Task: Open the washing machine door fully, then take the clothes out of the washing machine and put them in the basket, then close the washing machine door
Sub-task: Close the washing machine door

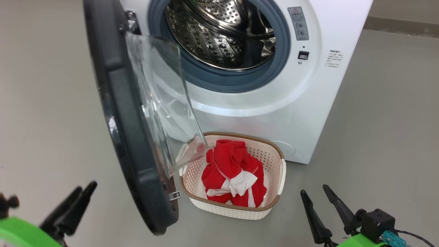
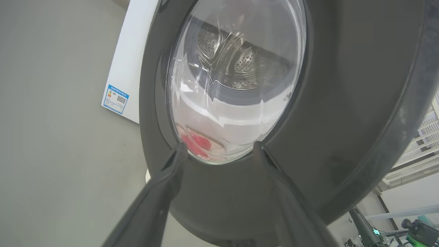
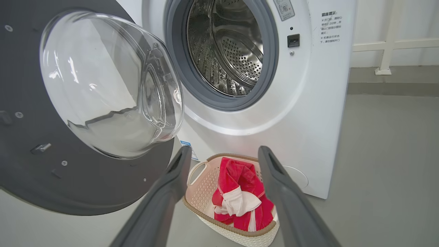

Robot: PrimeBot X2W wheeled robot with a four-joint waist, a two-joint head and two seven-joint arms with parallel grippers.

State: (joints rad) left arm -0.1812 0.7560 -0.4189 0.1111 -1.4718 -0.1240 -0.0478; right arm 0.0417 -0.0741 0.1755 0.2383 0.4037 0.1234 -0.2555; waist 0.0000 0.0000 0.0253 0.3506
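You can see the washing machine door [image 1: 116, 113] swung open, standing out from the washing machine [image 1: 301, 113]. The shiny drum [image 1: 223, 34] shows inside. The red and white clothes [image 1: 230, 164] lie bunched in the basket [image 1: 271, 156]. It sits on the floor [image 1: 377, 137] right in front of the machine, by the door's bottom edge. Your left jaws are spread wide and point at the door's outer side. Your right jaws are wide too, holding nothing, near the basket.
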